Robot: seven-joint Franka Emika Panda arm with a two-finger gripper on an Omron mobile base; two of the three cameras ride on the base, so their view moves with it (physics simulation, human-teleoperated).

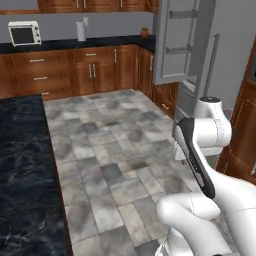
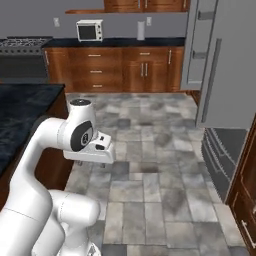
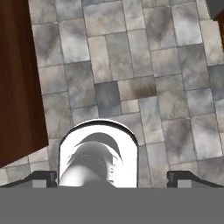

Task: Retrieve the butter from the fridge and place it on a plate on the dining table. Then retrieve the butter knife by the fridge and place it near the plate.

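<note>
I see the dining table [image 1: 22,170] on my left, the fridge [image 2: 220,65] ahead right with a door swung open, the toaster oven [image 1: 24,33] on the bench [image 1: 65,45] behind.

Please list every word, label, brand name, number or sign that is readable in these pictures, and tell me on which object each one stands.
No text can be read in these pictures.
The toaster oven on the back counter shows no legible brand or numbers.
The open fridge carries no readable label.
The wooden cupboards and the dining table are plain.
The hand bears no marking.
</note>
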